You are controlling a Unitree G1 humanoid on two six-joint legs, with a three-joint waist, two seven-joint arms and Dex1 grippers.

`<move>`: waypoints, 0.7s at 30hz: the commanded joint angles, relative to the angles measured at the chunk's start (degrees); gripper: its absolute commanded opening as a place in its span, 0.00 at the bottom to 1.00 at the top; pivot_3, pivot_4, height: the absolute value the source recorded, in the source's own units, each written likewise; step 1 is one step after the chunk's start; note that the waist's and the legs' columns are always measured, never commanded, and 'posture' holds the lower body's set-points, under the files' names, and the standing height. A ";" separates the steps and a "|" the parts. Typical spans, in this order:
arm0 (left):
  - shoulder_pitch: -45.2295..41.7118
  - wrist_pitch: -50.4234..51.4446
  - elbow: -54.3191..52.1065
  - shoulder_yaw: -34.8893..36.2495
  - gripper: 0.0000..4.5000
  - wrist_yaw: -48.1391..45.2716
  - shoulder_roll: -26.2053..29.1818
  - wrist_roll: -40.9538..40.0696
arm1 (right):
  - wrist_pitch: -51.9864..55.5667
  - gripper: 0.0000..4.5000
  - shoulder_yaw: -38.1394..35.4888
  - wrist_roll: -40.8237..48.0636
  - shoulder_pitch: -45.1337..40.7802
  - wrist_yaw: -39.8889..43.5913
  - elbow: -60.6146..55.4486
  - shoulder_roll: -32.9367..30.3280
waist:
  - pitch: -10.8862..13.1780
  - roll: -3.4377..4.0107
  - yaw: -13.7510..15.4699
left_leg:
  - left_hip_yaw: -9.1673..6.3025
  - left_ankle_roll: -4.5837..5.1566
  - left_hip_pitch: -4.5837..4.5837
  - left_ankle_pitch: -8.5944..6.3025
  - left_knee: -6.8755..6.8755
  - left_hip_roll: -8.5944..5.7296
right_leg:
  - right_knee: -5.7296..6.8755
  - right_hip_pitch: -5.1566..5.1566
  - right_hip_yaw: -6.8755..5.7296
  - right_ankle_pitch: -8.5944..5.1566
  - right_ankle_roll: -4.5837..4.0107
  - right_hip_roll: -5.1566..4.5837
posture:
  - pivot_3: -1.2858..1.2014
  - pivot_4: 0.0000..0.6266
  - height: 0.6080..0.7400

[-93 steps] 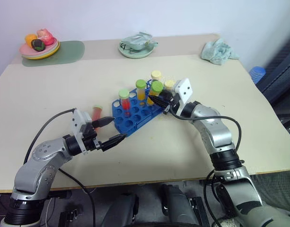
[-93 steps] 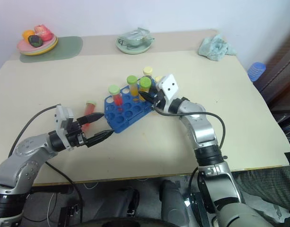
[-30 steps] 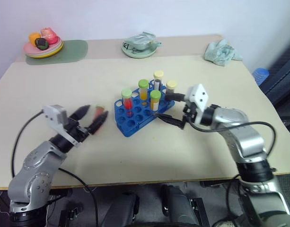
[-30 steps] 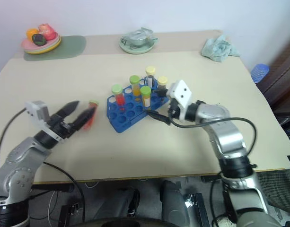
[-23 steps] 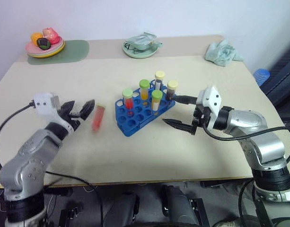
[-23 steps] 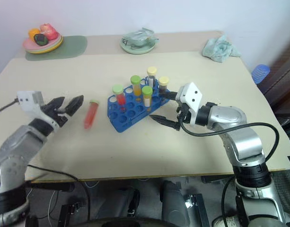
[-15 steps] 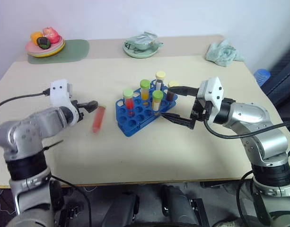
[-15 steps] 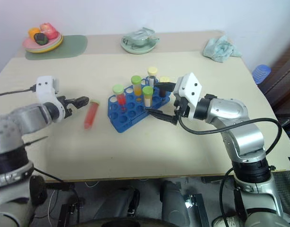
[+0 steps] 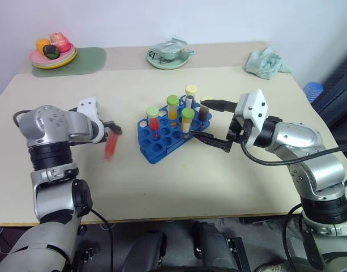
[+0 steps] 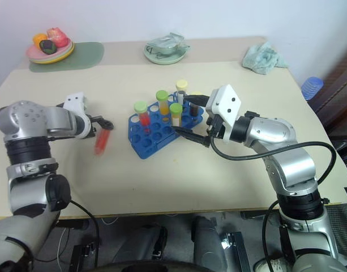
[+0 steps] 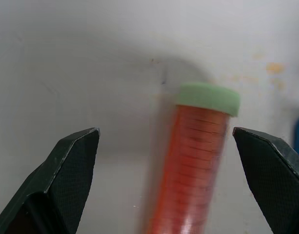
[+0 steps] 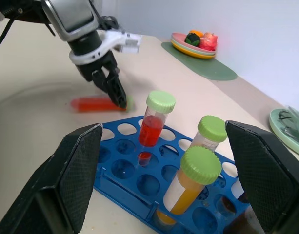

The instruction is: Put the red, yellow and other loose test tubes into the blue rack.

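I read no writing on the pinkish-red tube (image 11: 195,161) lying left of the blue rack (image 9: 162,139); left gripper (image 11: 173,146) straddles it wide, right gripper (image 9: 210,123) wide too.

Rack (image 9: 162,148): bright blue, with a grid of round holes. Loose tube (image 9: 111,145): pinkish-red liquid, green cap. Racked tubes carry green (image 9: 187,114) and pale yellow (image 9: 190,89) caps; gripper fingers (image 11: 66,170) are black.

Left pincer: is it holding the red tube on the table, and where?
Nothing is held. The left pincer is open astride the red tube, which lies on the table.
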 commanded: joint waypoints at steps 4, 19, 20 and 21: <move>-2.01 0.48 3.29 -0.35 0.50 -1.25 -0.68 3.77 | -0.50 0.92 -0.86 0.16 -0.24 -0.74 -2.00 -0.77 | 0.00 0.01 -0.03 | 0.01 0.00 0.00 0.00 0.00 0.00 | 0.02 -0.01 0.00 0.00 0.00 -0.01 | 0.52 0.24 1.00; 24.34 -13.30 -35.60 8.11 0.18 -40.28 9.10 -21.68 | -2.63 0.92 -0.58 -0.63 1.75 -0.42 -0.45 -0.72 | 0.00 -0.02 -1.43 | 0.06 -0.08 -0.04 0.05 0.04 -0.02 | 0.31 -0.17 0.07 0.00 -0.01 -0.07 | 0.52 0.24 1.00; 27.42 -18.00 -39.01 7.85 0.18 -44.78 10.79 -21.34 | -2.82 0.92 -0.52 -0.74 1.75 -0.37 -0.16 -0.62 | 0.01 -0.02 -1.38 | 0.09 -0.09 -0.04 0.05 0.04 -0.02 | 0.35 -0.17 0.07 -0.01 -0.02 -0.07 | 0.52 0.24 1.00; 31.52 -22.65 -42.61 6.53 0.18 -49.58 13.04 -19.93 | -2.92 0.92 -0.46 -0.81 1.81 -0.47 0.02 -0.39 | 0.00 -0.02 -1.43 | 0.09 -0.09 -0.04 0.06 0.04 -0.01 | 0.35 -0.17 0.07 -0.01 -0.02 -0.08 | 0.52 0.24 1.00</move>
